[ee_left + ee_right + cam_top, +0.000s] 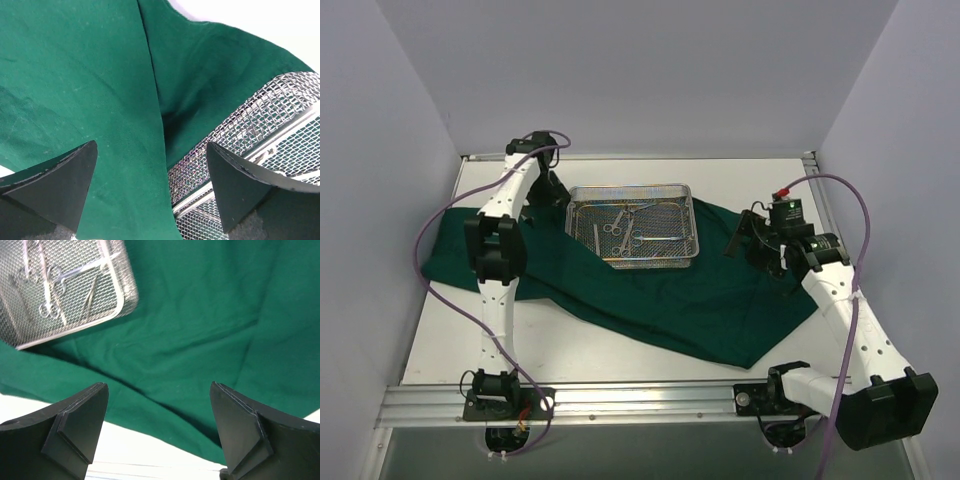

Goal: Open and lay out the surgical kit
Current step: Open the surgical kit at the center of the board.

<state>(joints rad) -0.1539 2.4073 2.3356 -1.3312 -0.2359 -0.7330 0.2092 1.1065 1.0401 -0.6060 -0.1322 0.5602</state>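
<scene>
On the white table (pixel 570 352), seen from above, a rectangular silver wire-mesh tray (pixel 630 188) of slim steel ring-handled instruments (pixel 618 227) sits on a dark green cloth wrap (pixel 650 300); at the left wrist the left gripper (pixel 150 190) is spread beside the tray's wall, and at the right wrist the right gripper (pixel 159 425) is spread over cloth.

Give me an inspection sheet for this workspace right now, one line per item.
Surface: white table, metal rail at its near edge.
Job's things: dark green cloth spread open, creased; wire-mesh tray sitting on it; steel instruments lying inside the tray.
Clutter: nothing seen.
Grippers: left gripper open, empty, over the cloth beside the tray; right gripper open, empty, over the cloth.
Cables: purple cables loop along both arms, apart from the tray.
Surroundings: plain pale walls on three sides.
</scene>
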